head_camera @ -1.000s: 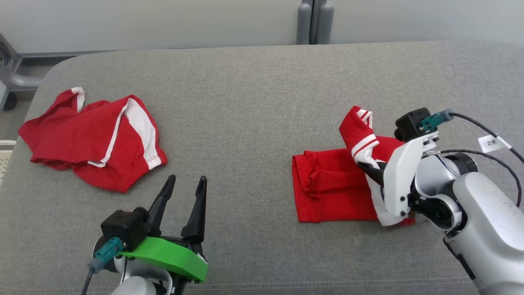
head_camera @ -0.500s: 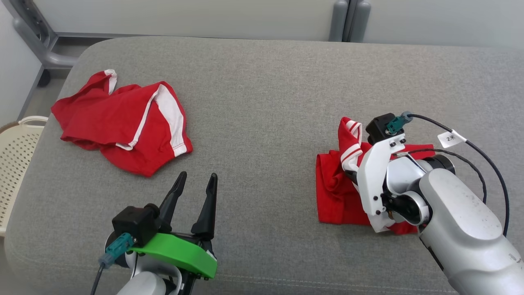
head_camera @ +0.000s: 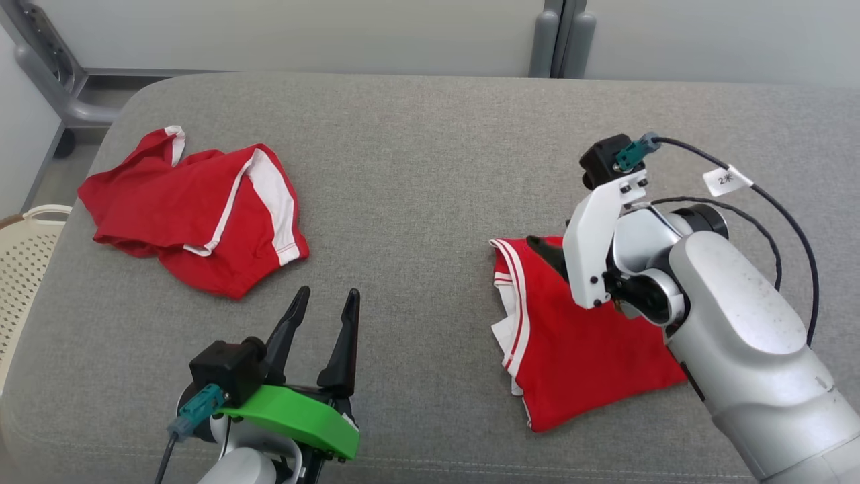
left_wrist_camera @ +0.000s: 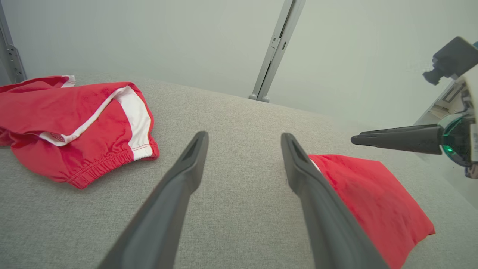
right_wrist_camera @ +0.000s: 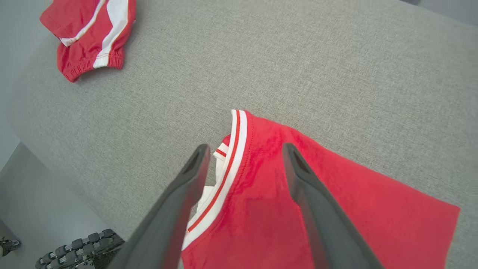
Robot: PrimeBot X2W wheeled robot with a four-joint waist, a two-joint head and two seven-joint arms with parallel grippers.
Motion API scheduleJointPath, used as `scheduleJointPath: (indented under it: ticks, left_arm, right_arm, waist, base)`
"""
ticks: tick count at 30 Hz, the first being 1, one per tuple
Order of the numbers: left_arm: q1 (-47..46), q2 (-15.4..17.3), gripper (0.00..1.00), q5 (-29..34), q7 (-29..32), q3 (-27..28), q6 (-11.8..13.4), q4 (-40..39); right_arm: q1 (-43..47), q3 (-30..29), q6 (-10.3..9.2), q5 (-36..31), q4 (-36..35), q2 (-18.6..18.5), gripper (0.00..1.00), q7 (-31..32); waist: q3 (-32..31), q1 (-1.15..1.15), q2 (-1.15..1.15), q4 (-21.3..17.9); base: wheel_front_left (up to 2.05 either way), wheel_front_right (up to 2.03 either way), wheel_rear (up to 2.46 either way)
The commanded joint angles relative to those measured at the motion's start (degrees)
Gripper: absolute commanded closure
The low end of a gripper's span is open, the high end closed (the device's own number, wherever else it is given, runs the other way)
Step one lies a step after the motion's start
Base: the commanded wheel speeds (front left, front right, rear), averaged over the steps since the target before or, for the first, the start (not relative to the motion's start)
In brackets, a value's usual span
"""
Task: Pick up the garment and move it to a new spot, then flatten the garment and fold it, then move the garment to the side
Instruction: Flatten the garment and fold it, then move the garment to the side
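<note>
The garment [head_camera: 578, 343], red with a white-and-red striped trim, lies folded flat on the right of the grey cushion [head_camera: 416, 168]. My right gripper [head_camera: 537, 245] hovers over its far edge, open, with nothing between the fingers. In the right wrist view the open right gripper [right_wrist_camera: 244, 148] stands above the garment [right_wrist_camera: 336, 201] near the striped trim. My left gripper [head_camera: 326, 302] is open and empty at the lower left, well clear of the cloth. The left wrist view shows the left gripper [left_wrist_camera: 242, 136], the garment [left_wrist_camera: 369, 198] to its right, and the right gripper's dark finger [left_wrist_camera: 396, 138] above it.
Red shorts [head_camera: 195, 215] with white stripes lie crumpled at the cushion's far left, also seen as the shorts [left_wrist_camera: 74, 123] and the shorts [right_wrist_camera: 89, 33]. A cream perforated basket [head_camera: 20, 269] stands off the left edge. A grey post [head_camera: 557, 40] rises behind the cushion.
My right gripper has opened and let go of the garment, then risen; the cloth now lies flat and folded. The left arm has kept still. The camera shifted slightly.
</note>
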Motion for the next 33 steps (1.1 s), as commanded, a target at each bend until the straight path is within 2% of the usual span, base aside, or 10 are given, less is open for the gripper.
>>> scheduleJointPath:
  ticks: [1,6,16,24,33]
  left_arm:
    - [0.5,0.0,0.0,0.2,-0.4,-0.2,-0.1,0.2]
    - [1.0,0.2,0.0,0.4,-0.1,-0.7,0.1,-0.1]
    - [2.0,1.7,0.0,0.6,0.5,-0.3,1.5,-2.5]
    - [0.1,3.3,0.0,1.1,1.3,0.9,2.7,-5.2]
    - [-1.5,4.5,0.0,1.8,2.3,1.5,3.9,-7.2]
  right_arm:
    - [-0.7,-0.7,0.0,0.0,-0.5,-0.6,0.0,-0.4]
    - [0.3,-3.5,0.0,3.6,-2.4,-4.0,0.0,-1.4]
    - [10.3,-5.9,0.0,10.1,-6.5,-16.3,0.0,-4.5]
    - [12.0,-4.7,0.0,10.5,-4.8,-18.9,0.0,-8.5]
    - [7.7,-1.6,-0.01,9.4,3.2,-18.8,0.0,-13.7]
  waist:
    - [-0.5,0.0,0.0,-0.5]
    - [-1.1,0.0,0.0,-1.3]
    - [0.8,0.0,0.0,-4.2]
    - [4.6,0.0,0.0,-4.9]
    - [8.4,0.0,0.0,-1.7]
  base:
    - [0.0,0.0,0.0]
    - [0.0,0.0,0.0]
    - [0.0,0.0,0.0]
    - [0.0,0.0,0.0]
    - [0.0,0.0,0.0]
